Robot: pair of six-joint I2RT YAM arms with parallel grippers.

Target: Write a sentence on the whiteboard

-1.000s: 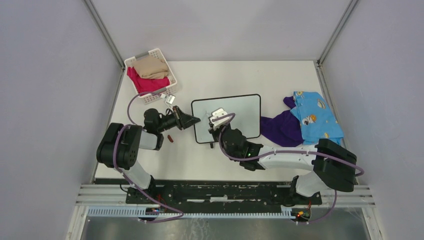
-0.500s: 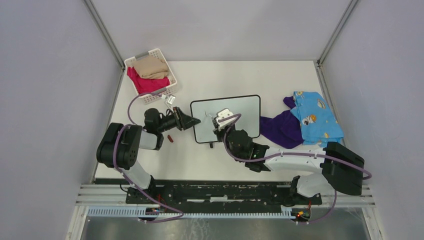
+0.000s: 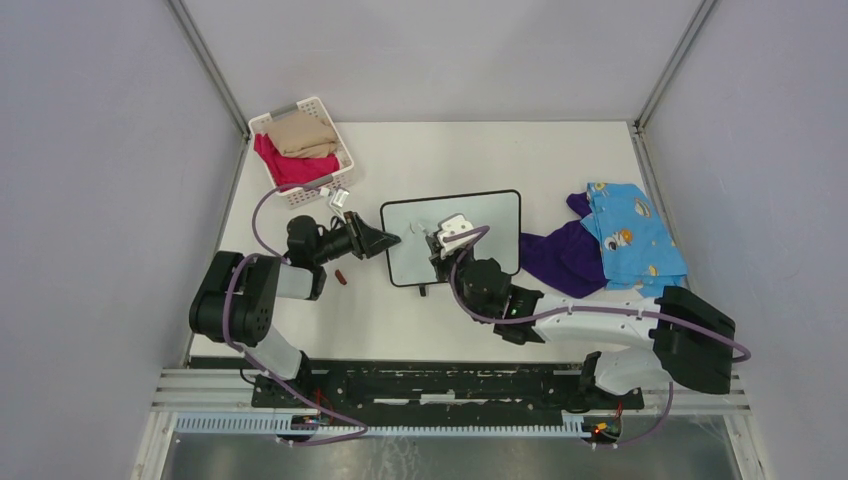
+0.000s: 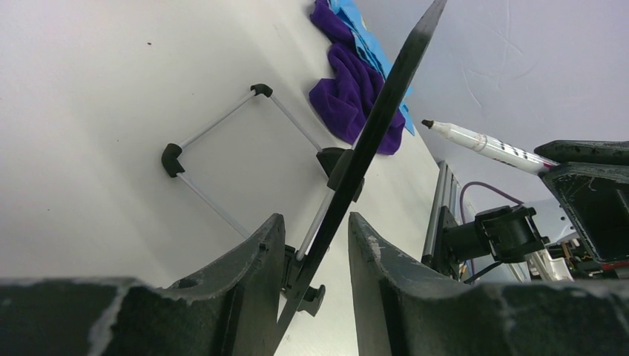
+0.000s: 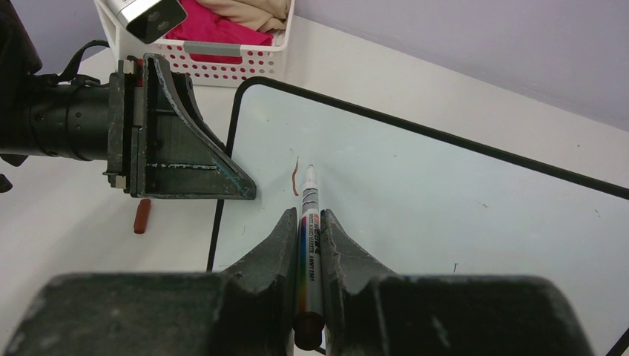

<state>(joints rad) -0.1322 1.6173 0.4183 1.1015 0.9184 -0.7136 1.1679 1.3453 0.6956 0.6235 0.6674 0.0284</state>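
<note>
Black-framed white whiteboard (image 3: 495, 215) mid-table, left edge between the fingers of the part-open left gripper (image 3: 390, 242); right gripper (image 5: 304, 219) clamps a white marker pen (image 5: 309, 194), tip by a short red stroke (image 5: 295, 174). Risk — pen pressure shifts the whiteboard, skewing letters.

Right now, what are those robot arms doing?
They are busy with writing. The left gripper has its fingers on either side of the left edge of the whiteboard, which is tilted up. The right gripper is shut on a marker, whose tip is beside one short red stroke on the board.
</note>
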